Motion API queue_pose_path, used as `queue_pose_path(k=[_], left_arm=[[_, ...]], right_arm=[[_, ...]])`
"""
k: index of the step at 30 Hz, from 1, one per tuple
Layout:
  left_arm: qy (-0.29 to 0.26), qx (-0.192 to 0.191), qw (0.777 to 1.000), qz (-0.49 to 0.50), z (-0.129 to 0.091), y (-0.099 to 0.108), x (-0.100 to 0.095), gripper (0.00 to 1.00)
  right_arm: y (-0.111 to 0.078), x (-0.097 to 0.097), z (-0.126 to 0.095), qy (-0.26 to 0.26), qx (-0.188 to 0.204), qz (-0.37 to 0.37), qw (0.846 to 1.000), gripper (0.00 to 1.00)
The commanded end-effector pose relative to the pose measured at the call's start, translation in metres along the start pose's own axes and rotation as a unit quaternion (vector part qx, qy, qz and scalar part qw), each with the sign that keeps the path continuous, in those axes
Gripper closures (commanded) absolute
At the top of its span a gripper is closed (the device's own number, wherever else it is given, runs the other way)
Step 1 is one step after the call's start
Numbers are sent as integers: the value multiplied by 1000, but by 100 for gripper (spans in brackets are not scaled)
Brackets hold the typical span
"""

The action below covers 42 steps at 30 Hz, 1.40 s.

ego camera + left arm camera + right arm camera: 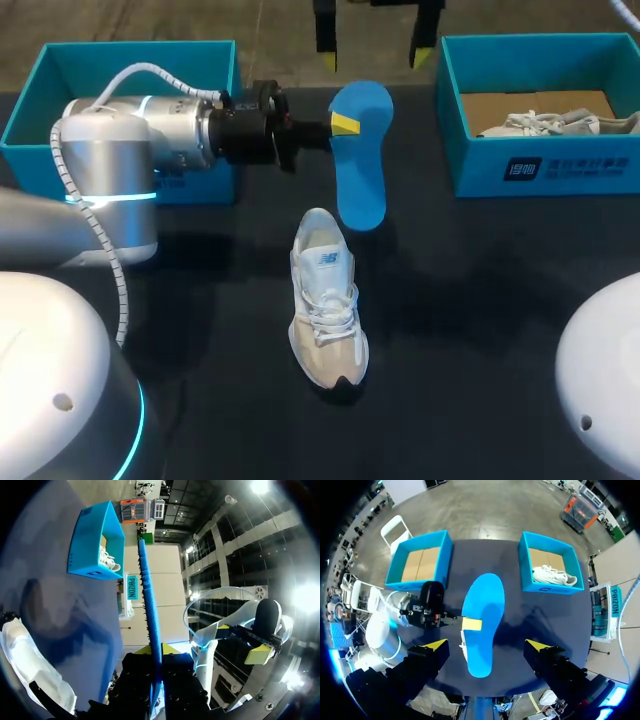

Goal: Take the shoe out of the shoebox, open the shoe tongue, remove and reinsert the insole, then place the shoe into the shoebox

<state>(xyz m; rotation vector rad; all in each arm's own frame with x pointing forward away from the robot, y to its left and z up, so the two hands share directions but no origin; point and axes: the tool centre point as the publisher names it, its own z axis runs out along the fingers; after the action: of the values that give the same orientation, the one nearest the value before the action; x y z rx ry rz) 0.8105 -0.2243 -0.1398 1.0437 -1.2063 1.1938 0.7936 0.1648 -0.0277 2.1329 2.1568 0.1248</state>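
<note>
Left tool [340, 124] clamps the flat blue foot-shaped insole [362, 170]; right tool [486, 644] hangs wide open, empty.

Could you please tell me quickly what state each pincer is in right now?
Left pincer: shut on the blue insole.
Right pincer: open, holding nothing.

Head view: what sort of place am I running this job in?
Likely a robot shoe-handling test bench: a dark table with two teal shoeboxes at its far corners, a white sneaker standing between them, and a blue insole held up nearby.
</note>
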Motion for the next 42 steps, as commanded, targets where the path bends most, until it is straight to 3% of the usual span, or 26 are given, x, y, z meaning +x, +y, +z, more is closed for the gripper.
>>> queue_pose_path(k=[1,12,25,33,42], left_arm=[[0,0,1000,0,-1,1,1,100],[1,-2,1000,-1,-1,2,-1,100],[7,1,1000,0,-3,4,2,100],[9,0,1000,3,2,4,3,100],[10,-1,1000,6,3,5,6,100]], right_arm=[[0,1,-1,-3,-1,2,1000,0],[0,-13,-3,54,-4,7,999,0],[1,-44,-2,170,-13,22,985,0],[2,-61,12,253,8,31,967,0],[-4,-82,27,328,-1,51,943,0]])
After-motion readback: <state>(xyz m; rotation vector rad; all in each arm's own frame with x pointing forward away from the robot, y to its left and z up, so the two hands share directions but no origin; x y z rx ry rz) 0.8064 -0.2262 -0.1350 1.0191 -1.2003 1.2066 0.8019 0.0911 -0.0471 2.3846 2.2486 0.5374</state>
